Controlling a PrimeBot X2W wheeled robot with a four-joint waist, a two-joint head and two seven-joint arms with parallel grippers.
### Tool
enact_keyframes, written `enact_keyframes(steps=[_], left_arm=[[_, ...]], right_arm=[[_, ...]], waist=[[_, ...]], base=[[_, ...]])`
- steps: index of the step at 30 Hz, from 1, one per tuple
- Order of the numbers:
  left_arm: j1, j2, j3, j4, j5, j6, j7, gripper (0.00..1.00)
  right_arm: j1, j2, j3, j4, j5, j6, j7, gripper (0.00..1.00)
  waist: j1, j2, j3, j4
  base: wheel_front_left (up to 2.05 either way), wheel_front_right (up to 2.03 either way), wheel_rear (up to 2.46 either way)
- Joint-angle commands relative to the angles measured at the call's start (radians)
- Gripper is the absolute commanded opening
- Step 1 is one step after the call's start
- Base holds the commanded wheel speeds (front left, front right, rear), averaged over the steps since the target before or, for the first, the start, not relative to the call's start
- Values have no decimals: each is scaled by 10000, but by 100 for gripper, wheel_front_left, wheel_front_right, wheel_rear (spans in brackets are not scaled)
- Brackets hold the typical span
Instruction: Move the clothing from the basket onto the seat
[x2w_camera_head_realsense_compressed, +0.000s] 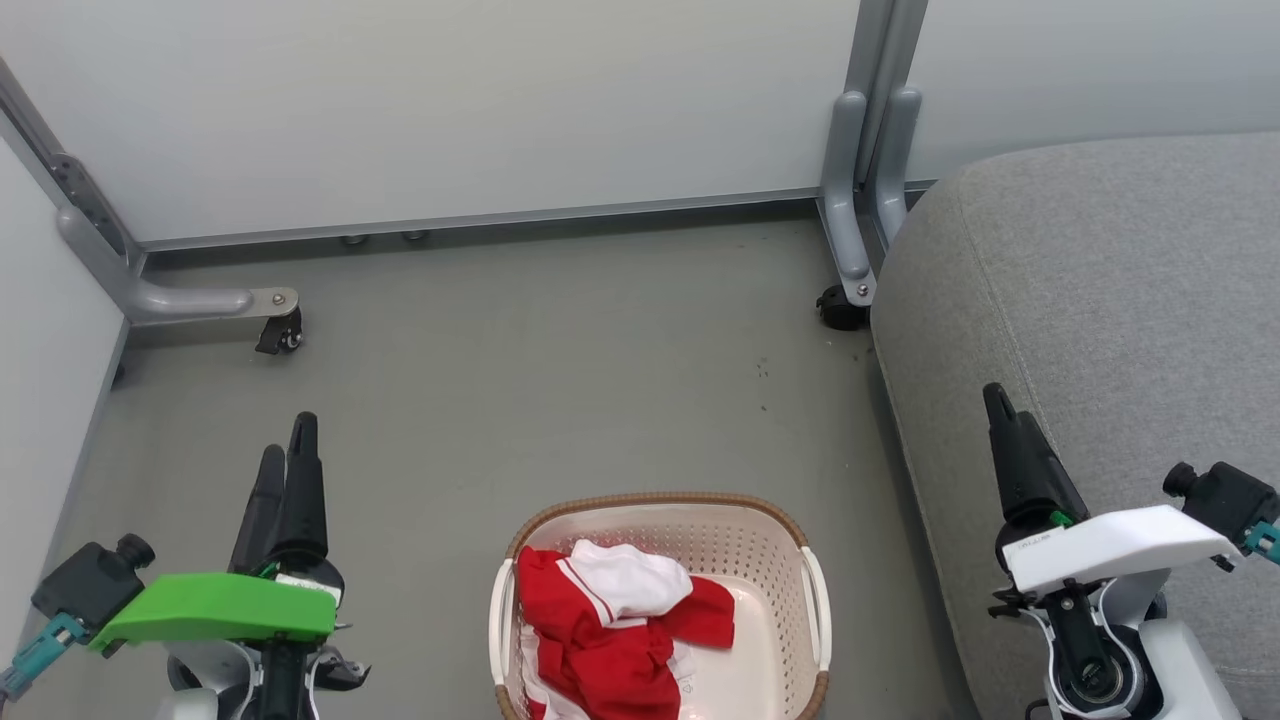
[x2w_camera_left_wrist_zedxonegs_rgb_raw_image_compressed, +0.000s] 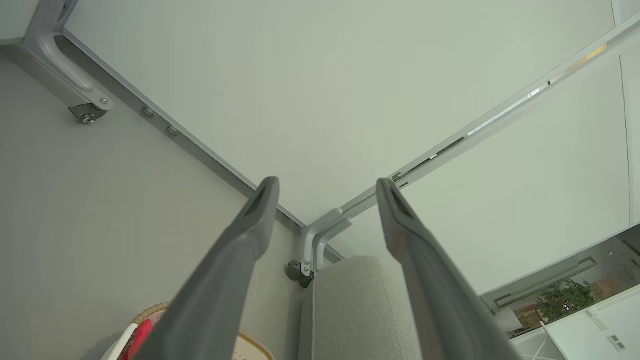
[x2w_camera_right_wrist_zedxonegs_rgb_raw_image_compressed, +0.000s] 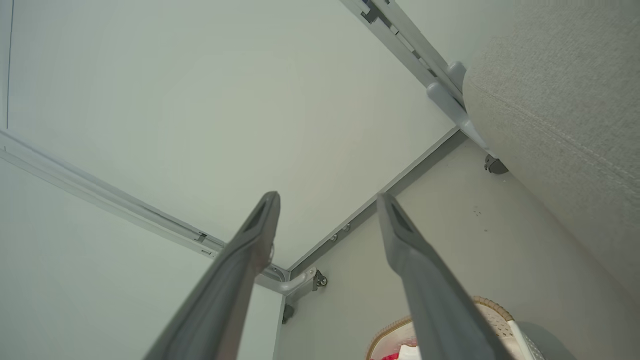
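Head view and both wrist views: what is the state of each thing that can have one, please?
left gripper: open, empty.
right gripper: open, empty.
clothing: crumpled, lying in the basket.
basket: upright on the floor, holding the clothing.
seat: no clothing on the part in view.

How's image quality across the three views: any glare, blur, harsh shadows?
Head view: even, diffuse light, sharp on the basket and the clothing, no harsh shadows on the floor. Left wrist view: the left gripper goes soft toward the lens, with a bright glint on the wall rail. Right wrist view: same near-lens softness on the right gripper, and the seat is slightly soft.
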Motion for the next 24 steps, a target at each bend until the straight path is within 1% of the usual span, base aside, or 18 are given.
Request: enact_keyframes(steps=[1, 14, 24], left_arm=[[-237, 174, -81, -122, 446, 2, -106, 100], [-152, 255, -351, 108, 2480, 3, -533, 100], [-68, 274, -502, 331, 3760, 4, -833, 100]], right_arm=[[-281, -88, 100, -159, -463, 21, -125, 100], [-272, -100, 396, 75, -2507, 23, -556, 100], [-240, 7, 481, 210, -3812, 24, -851, 100]], waist=[[-1, 0, -3, 0], [-1, 0, -15, -23], [-1, 0, -35, -26]], base=[[0, 0, 0], [0, 0, 0], [0, 0, 0]])
